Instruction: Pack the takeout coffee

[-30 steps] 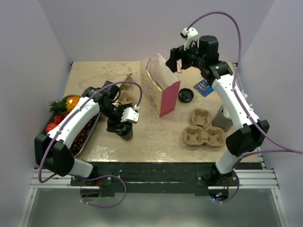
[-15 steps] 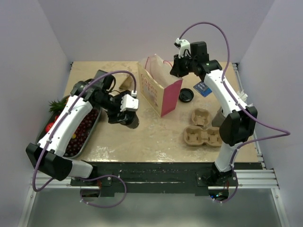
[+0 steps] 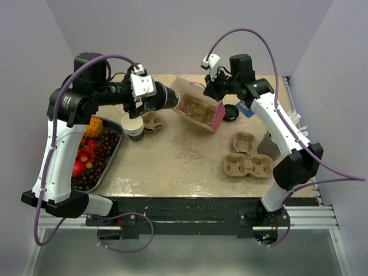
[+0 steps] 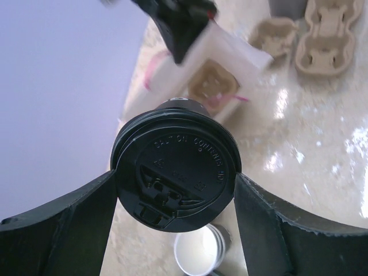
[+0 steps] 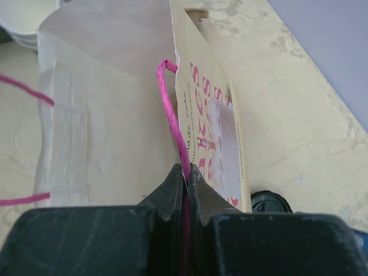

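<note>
Here we hold the takeout coffee (image 3: 167,99) sideways in our left gripper (image 4: 175,179), raised above the counter (image 3: 184,161) at the mouth of the tilted paper bag (image 3: 198,112); our right gripper (image 5: 185,174) pinches its pink handle (image 5: 171,112).

On the black lid (image 4: 183,150) of the takeout coffee (image 4: 178,106) I read raised letters set in an arc: "CAUTION CONTENTS". The first letters were faint, and whatever followed was beyond me. The paper bag (image 5: 210,115) carried large pink lettering down its side. Seeing it nearly edge-on, I made out only "S", "ES" and what looked like "KES", no whole word. Small dark script ran beside it, too fine to read. The blue card (image 3: 246,107) bore pale marks I could not read.
</note>
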